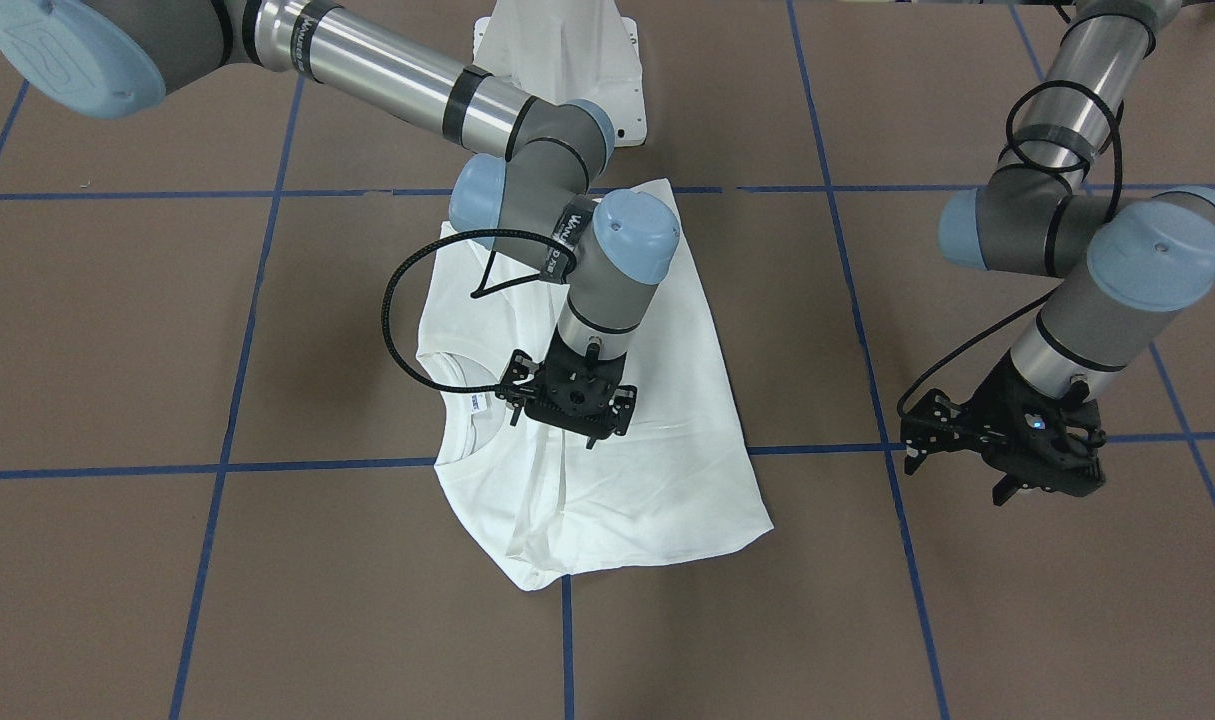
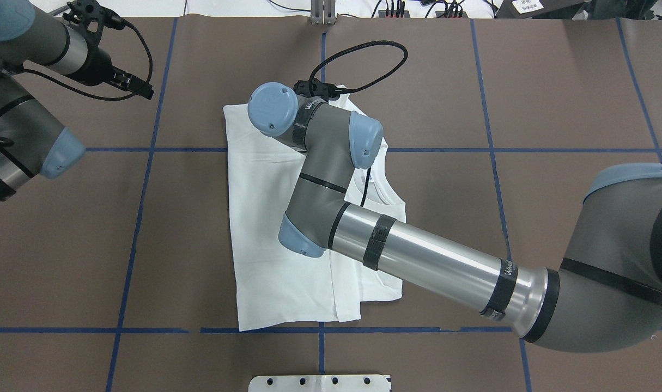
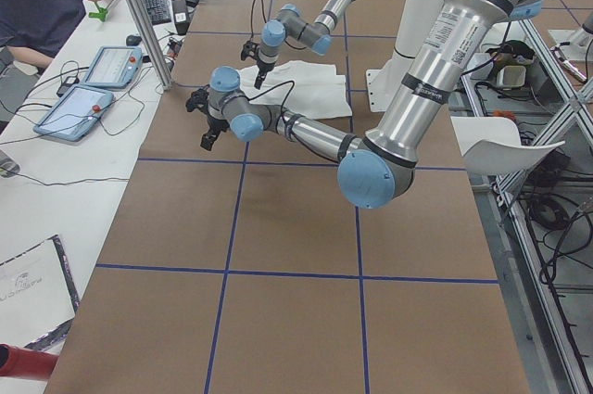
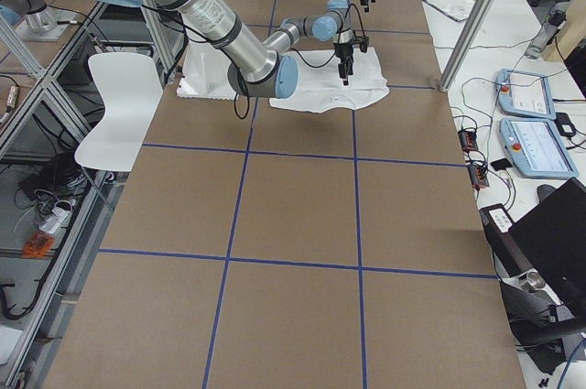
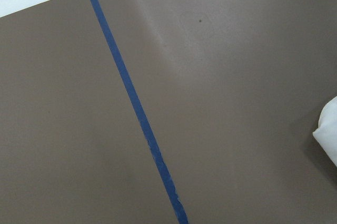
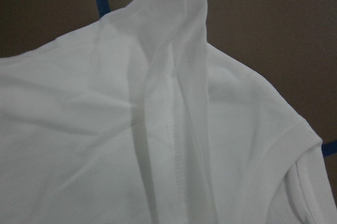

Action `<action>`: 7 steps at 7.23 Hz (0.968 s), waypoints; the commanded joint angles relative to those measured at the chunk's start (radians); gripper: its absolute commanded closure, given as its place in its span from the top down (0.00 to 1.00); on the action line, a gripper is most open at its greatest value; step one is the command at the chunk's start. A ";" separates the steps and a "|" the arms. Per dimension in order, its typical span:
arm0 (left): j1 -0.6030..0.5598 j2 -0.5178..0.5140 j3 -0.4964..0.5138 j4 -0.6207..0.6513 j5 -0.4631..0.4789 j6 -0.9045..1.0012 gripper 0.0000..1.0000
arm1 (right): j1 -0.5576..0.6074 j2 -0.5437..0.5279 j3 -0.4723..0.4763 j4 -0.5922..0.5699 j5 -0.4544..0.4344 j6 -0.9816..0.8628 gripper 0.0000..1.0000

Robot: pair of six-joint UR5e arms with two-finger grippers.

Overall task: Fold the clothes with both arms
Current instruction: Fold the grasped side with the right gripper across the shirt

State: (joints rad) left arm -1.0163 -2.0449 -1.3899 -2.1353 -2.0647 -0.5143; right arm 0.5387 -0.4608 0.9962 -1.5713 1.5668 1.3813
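The clothes are one white T-shirt (image 1: 667, 400), lying partly folded and flat in the middle of the brown table, also seen from overhead (image 2: 265, 228). Its ribbed collar (image 1: 455, 372) and small neck label (image 1: 480, 403) face up. My right gripper (image 1: 557, 425) points down just above the shirt beside the collar. No fingers show in the right wrist view, only creased cloth (image 6: 105, 129) with a raised fold. My left gripper (image 1: 912, 450) hovers over bare table off to the shirt's side, and its wrist view catches only a shirt corner (image 5: 329, 134). Both grippers are wide open.
The white pedestal base (image 1: 567, 60) stands at the robot's edge of the table. Blue tape lines (image 1: 567, 640) cross the brown surface. A person (image 3: 46, 5) sits at a side desk with tablets (image 3: 93, 79). White curved panels of the robot's mount stick out beside the table.
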 commanded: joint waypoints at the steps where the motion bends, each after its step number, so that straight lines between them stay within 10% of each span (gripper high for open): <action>1: 0.001 0.000 0.000 0.000 0.000 -0.001 1.00 | 0.012 0.001 -0.033 0.001 -0.051 -0.041 1.00; 7: 0.001 -0.001 0.000 0.000 0.000 -0.001 1.00 | 0.073 -0.005 -0.041 -0.213 -0.057 -0.380 1.00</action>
State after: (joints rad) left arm -1.0155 -2.0459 -1.3898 -2.1353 -2.0647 -0.5154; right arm 0.5848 -0.4627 0.9455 -1.6834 1.5095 1.1246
